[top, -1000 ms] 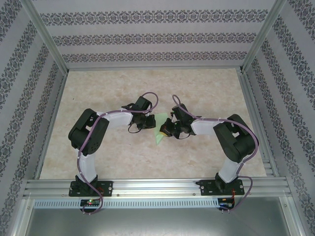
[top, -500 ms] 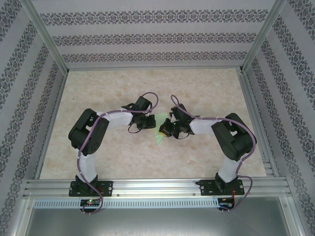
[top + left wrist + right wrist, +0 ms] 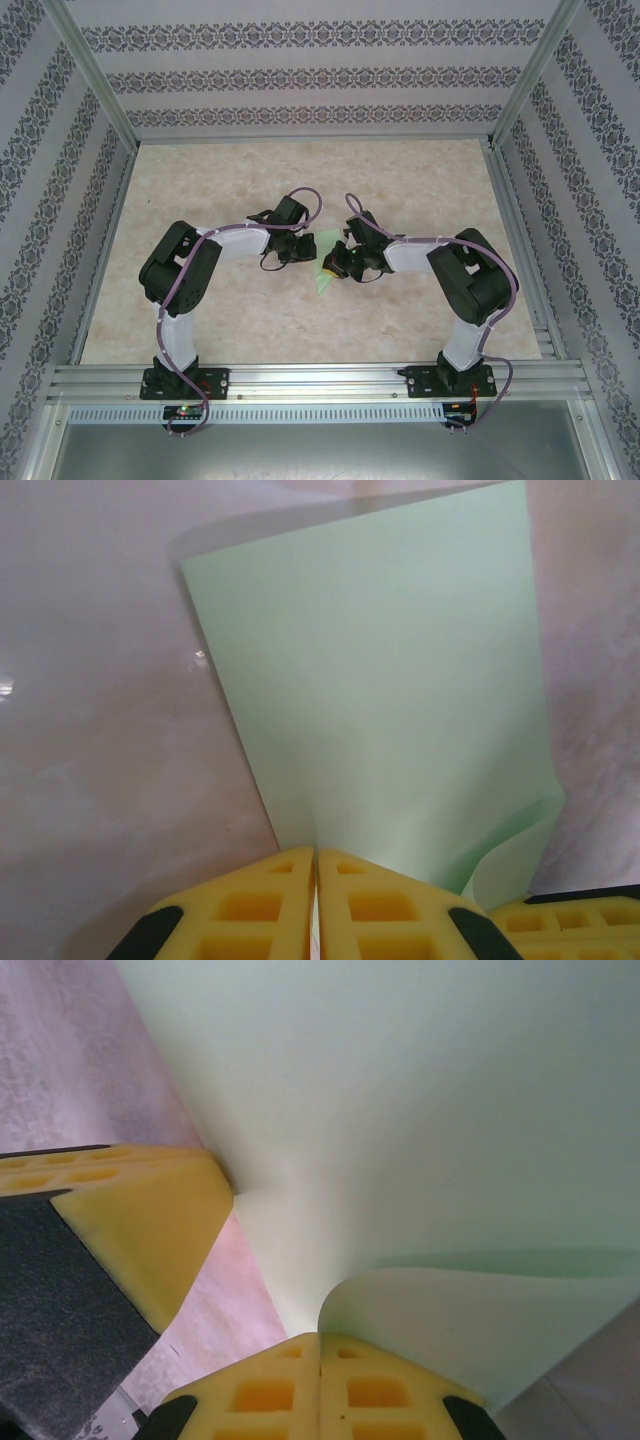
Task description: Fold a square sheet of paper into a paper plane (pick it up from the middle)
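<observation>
Between both fingertip pairs: paper sheet (image 3: pixel 380 680) pinched, long axis running straight ahead of the left gripper (image 3: pixel 317 900). Right gripper (image 3: pixel 320 1380) clamps the same near edge just beside it, both jaws closed on paper. Neither arm is nearer, so the next crease looks two-handed.

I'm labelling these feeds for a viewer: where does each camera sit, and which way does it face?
Top external: above and behind the bases, looking down at the table; both arms show, left gripper and right gripper meeting at the green paper.
Left wrist: on the left arm, facing along its yellow fingers, shut on the paper.
Right wrist: on the right arm, along its own shut fingers.
Shared: each wrist view catches the other gripper's finger.
</observation>
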